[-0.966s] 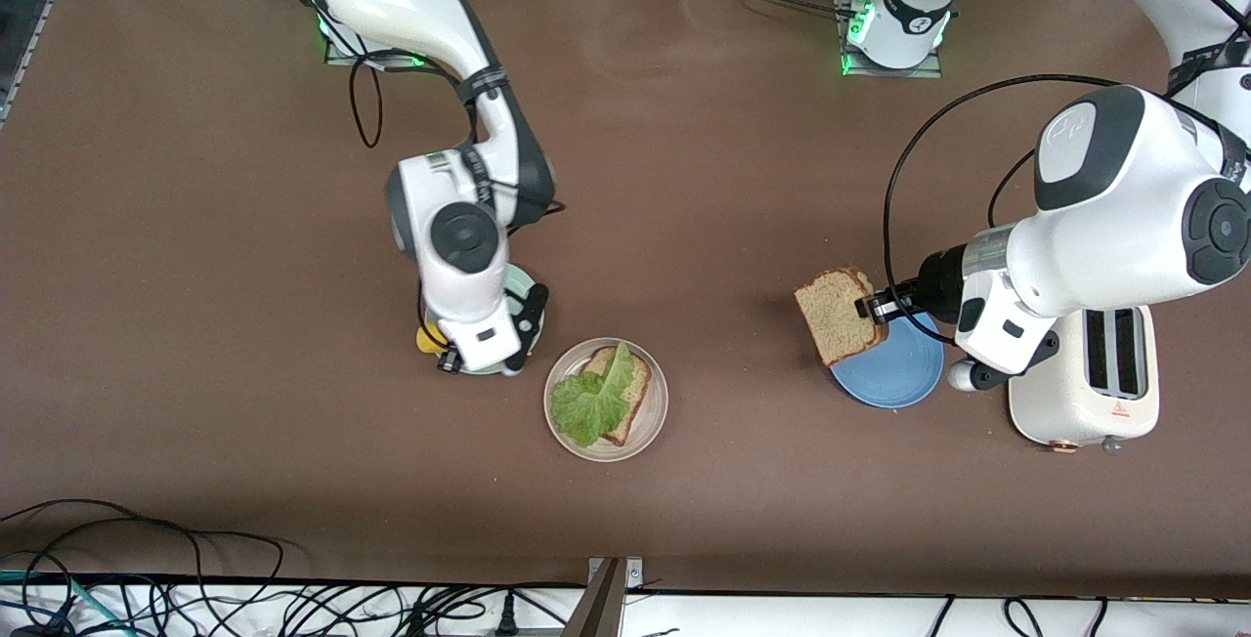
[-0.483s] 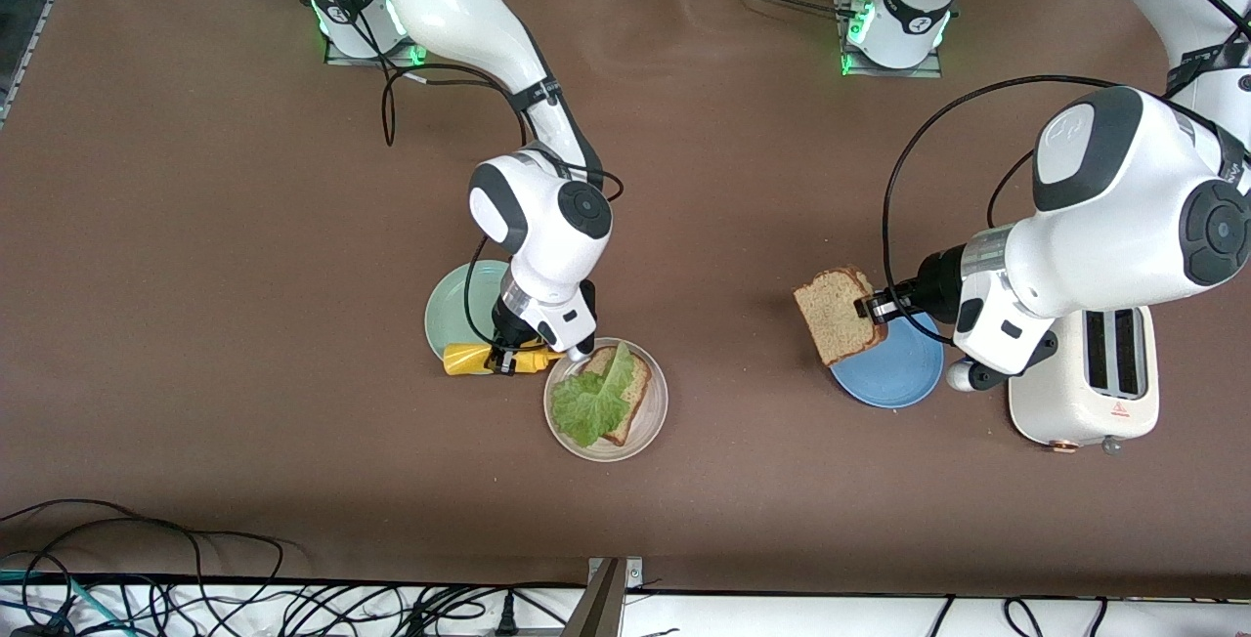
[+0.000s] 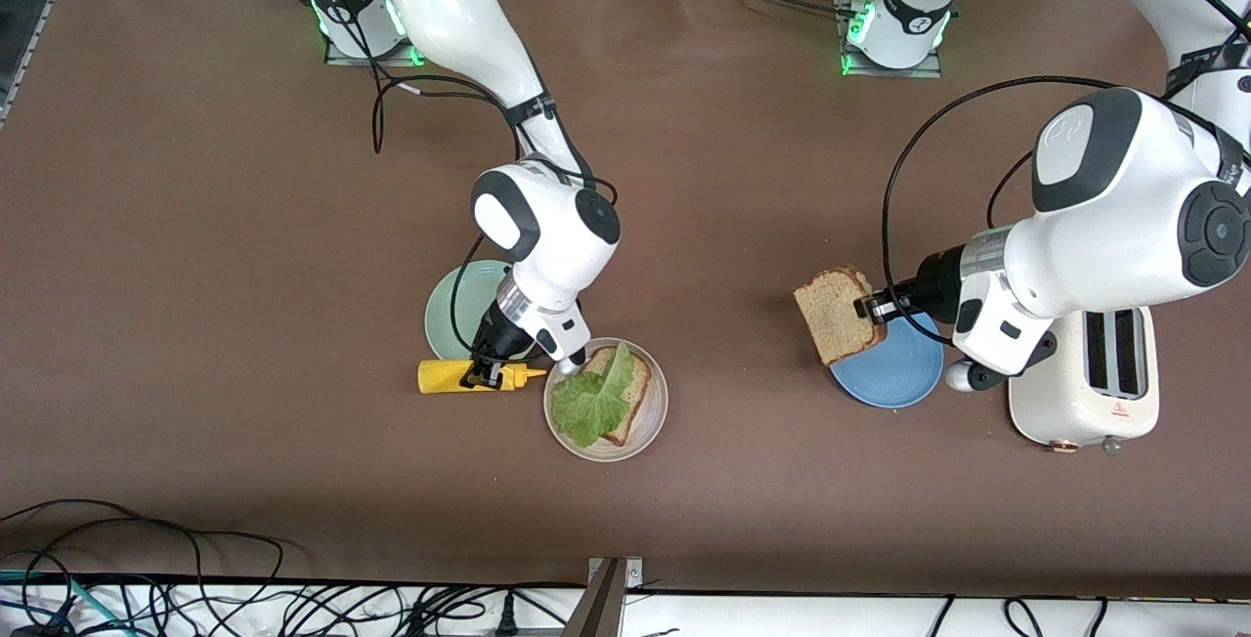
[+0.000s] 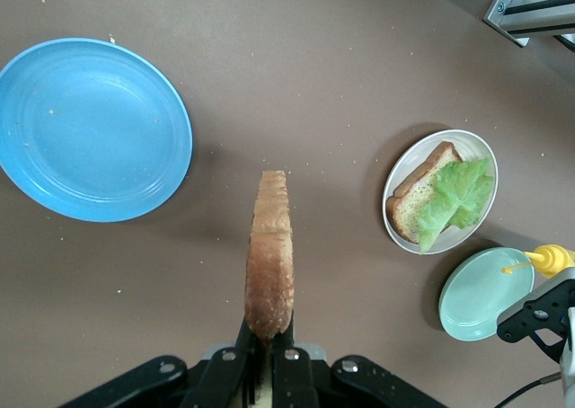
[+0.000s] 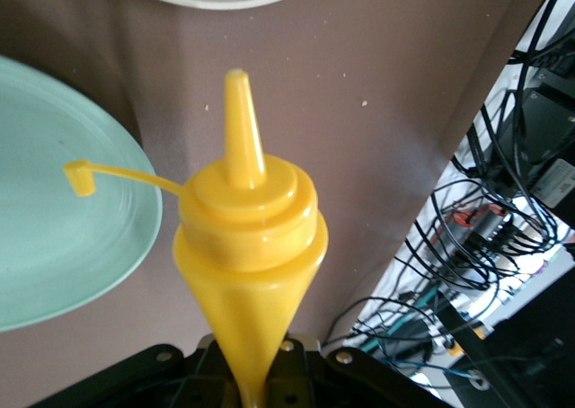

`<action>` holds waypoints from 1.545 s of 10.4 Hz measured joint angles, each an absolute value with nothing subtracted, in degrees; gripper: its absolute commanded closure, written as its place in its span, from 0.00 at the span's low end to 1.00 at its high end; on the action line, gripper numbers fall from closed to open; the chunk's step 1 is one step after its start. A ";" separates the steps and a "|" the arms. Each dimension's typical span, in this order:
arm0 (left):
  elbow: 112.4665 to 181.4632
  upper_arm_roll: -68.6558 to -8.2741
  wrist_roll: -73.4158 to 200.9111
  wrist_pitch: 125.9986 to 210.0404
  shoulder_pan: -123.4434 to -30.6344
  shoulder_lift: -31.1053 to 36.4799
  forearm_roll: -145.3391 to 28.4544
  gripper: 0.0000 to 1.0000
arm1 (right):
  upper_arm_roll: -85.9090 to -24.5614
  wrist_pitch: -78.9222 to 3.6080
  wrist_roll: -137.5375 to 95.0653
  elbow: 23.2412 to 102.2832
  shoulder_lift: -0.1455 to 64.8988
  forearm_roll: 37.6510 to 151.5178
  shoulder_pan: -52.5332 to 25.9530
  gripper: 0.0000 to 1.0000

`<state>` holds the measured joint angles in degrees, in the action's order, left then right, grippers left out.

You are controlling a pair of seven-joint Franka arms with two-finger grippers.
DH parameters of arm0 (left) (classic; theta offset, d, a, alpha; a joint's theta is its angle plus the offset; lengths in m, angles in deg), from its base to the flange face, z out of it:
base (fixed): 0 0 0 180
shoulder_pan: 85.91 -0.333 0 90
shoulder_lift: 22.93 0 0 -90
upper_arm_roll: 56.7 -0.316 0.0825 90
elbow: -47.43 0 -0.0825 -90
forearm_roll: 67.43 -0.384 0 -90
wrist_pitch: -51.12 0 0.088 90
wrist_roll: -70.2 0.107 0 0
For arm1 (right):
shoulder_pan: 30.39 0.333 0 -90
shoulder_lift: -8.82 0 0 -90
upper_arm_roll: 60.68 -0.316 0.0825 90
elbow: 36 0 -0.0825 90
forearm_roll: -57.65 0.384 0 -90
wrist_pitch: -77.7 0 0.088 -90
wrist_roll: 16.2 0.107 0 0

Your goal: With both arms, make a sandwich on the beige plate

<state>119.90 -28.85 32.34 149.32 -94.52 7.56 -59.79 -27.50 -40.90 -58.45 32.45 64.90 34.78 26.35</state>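
Mustard step: right gripper clamps the yellow bottle, seemingly tipped toward the lettuce on the beige plate. Left gripper holds a bread slice, waiting; squeezing comes next.

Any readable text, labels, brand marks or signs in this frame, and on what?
No words or numbers can be read.
Toaster: a red triangle sign with small print under it, too small to read.
Left arm's base: a small round mark, unreadable.
Yellow squeeze bottle, plates and bread: no print visible.
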 measured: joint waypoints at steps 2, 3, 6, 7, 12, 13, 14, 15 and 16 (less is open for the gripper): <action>119.95 -28.79 31.94 149.32 -93.41 7.66 -59.79 1.00 | -27.44 -38.96 -58.35 31.83 64.80 34.35 26.83 1.00; 119.99 -28.78 31.00 149.32 -92.41 7.79 -59.79 1.00 | -27.06 -37.87 -58.47 31.30 64.46 35.77 26.68 1.00; 120.01 -28.86 30.21 149.37 -91.51 8.21 -59.79 1.00 | -25.48 -31.81 -62.57 30.95 61.77 45.46 25.61 1.00; 120.01 -28.88 30.20 149.37 -91.64 8.28 -59.79 1.00 | -25.11 -30.12 -64.73 30.92 60.34 49.54 24.51 1.00; 120.02 -28.74 26.84 150.73 -89.19 8.94 -59.78 1.00 | -24.42 -21.82 -76.31 30.83 54.40 74.93 11.20 1.00; 120.02 -28.68 23.80 153.56 -87.51 9.46 -59.77 1.00 | -24.40 -19.85 -78.39 30.82 53.31 79.35 9.11 1.00; 120.03 -28.64 20.56 156.99 -85.65 10.13 -59.61 1.00 | -24.39 -18.79 -81.03 30.83 52.62 83.54 6.96 1.00; 120.02 -28.62 17.79 160.82 -83.75 11.00 -59.17 1.00 | -24.39 -18.12 -83.57 30.84 52.48 88.23 4.50 1.00; 120.04 -28.62 15.37 165.14 -82.03 12.16 -58.50 1.00 | -24.44 -16.45 -85.97 30.89 52.53 93.36 1.84 1.00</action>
